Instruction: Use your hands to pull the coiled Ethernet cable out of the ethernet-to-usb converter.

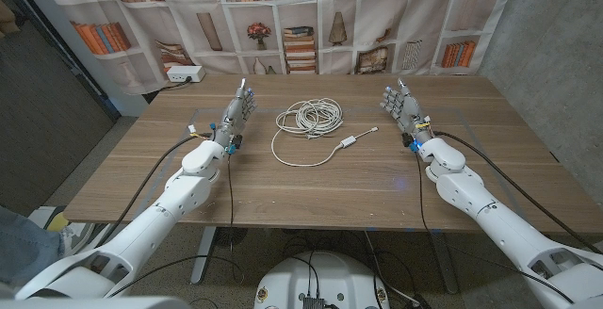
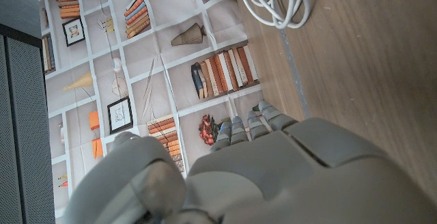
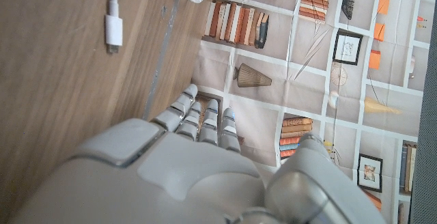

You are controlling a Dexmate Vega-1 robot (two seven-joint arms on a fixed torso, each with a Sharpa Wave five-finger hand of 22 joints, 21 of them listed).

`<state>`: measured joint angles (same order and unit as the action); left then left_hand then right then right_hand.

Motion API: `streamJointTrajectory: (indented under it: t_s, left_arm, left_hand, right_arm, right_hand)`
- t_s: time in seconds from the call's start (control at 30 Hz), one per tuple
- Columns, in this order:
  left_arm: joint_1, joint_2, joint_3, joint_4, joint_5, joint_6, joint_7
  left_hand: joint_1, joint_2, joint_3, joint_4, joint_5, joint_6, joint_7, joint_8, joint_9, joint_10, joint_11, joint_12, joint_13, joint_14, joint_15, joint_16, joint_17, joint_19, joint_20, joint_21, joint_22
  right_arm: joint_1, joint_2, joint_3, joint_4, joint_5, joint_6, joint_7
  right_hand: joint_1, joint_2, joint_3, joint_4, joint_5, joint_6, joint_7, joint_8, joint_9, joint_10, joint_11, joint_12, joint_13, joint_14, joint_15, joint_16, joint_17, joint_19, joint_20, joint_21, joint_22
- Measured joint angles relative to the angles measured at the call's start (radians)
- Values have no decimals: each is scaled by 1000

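A white coiled Ethernet cable (image 1: 310, 116) lies at the middle of the wooden table (image 1: 311, 191); part of the coil (image 2: 276, 2) shows in the left wrist view. One loose strand loops toward me and ends in the small white ethernet-to-usb converter (image 1: 348, 142), whose short lead ends in a USB plug (image 1: 374, 130) (image 3: 113, 30). My left hand (image 1: 236, 113) (image 2: 225, 176) hovers edge-down above the table, left of the coil, fingers straight, holding nothing. My right hand (image 1: 403, 109) (image 3: 184, 162) hovers the same way right of the converter, apart from it.
A white power strip (image 1: 186, 74) sits at the table's far left corner. A bookshelf-printed curtain (image 1: 311, 17) hangs behind the table. Bare wood lies between my hands and the near edge.
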<state>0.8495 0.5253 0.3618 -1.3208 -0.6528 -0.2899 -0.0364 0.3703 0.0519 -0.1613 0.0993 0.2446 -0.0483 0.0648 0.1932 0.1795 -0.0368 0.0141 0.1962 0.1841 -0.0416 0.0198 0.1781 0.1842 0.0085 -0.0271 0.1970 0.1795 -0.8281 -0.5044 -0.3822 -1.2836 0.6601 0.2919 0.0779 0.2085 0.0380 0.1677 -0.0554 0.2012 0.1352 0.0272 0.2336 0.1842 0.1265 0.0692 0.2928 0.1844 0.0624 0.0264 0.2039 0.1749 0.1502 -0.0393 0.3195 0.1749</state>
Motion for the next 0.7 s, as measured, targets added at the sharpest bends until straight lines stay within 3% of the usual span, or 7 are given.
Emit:
streamJointTrajectory:
  t_s: [0.37, 0.53, 0.57, 0.7]
  left_arm:
    - [40, 39, -21, -66, -3, -13, 1]
    - [49, 51, -25, -81, -3, -13, 1]
    - [50, 53, -25, -84, -3, -17, -9]
    - [53, 62, -25, -92, -2, -17, -10]
  left_hand:
    - [12, -4, -3, -3, 0, 6, 5, 0, 0, 4, 4, 4, 0, 4, 4, 8, 0, 4, -3, 0, 0]
    - [18, 3, -3, -3, 0, 17, 4, 8, 0, 17, 1, 12, 0, 19, 4, 12, 0, 9, -8, 8, 0]
    - [18, 3, -3, -3, 0, 20, 5, 8, 0, 25, 3, 12, 0, 26, 3, 15, 0, 17, -9, 8, 0]
    - [21, 5, -3, -3, 0, 34, 7, 8, 0, 42, 6, 14, 0, 38, 5, 15, 0, 31, -9, 15, 0]
  right_arm:
    - [-45, 12, 7, -29, -39, 101, -28]
    - [-45, 12, 7, -29, -87, 139, -67]
    - [-75, 3, 10, -61, -98, 147, -75]
    - [-85, -5, 10, -71, -149, 172, -105]
  right_hand:
    - [112, 8, 34, -68, -16, 76, -39, 8, 5, 98, -41, 13, -3, 91, -31, 0, 0, 87, -2, 0, 0]
    - [156, 9, 48, -91, -16, 100, -54, 8, 5, 114, -58, 15, -3, 116, -45, 0, 0, 109, -2, 0, 0]
    - [166, 10, 53, -95, -16, 105, -56, 8, 5, 118, -62, 15, -3, 119, -48, 0, 0, 115, -2, 0, 0]
    - [210, 13, 67, -110, -16, 118, -82, 8, 5, 133, -81, 11, -3, 135, -64, 0, -3, 133, 0, 0, 0]
